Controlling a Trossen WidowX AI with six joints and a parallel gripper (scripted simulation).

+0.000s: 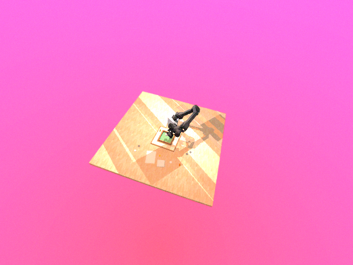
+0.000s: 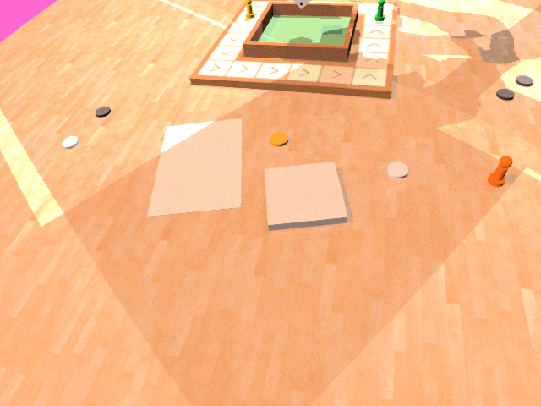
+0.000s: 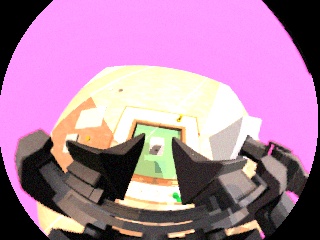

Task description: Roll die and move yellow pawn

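The white die (image 2: 301, 3) (image 3: 156, 142) is in the air above the green-floored tray (image 2: 297, 51), one corner down, with a dark pip showing. My gripper (image 1: 169, 135) (image 3: 158, 137) is open over the tray, its black fingertips on either side of the die, with a gap to each side in the wrist view. The yellow pawn (image 2: 249, 10) (image 3: 179, 119) stands upright on the left column of the arrow track, near the tray's far left corner. The green pawn (image 2: 379, 11) (image 3: 176, 196) stands on the right column. Which face of the die is up cannot be told.
The board (image 2: 288, 87) surrounds the tray. In front lie a flat pale sheet (image 2: 199, 174), a thicker pale block (image 2: 304, 192), a yellow disc (image 2: 279, 139) and a white disc (image 2: 397, 169). An orange pawn (image 2: 499, 172) stands at the right. Dark discs lie at both sides.
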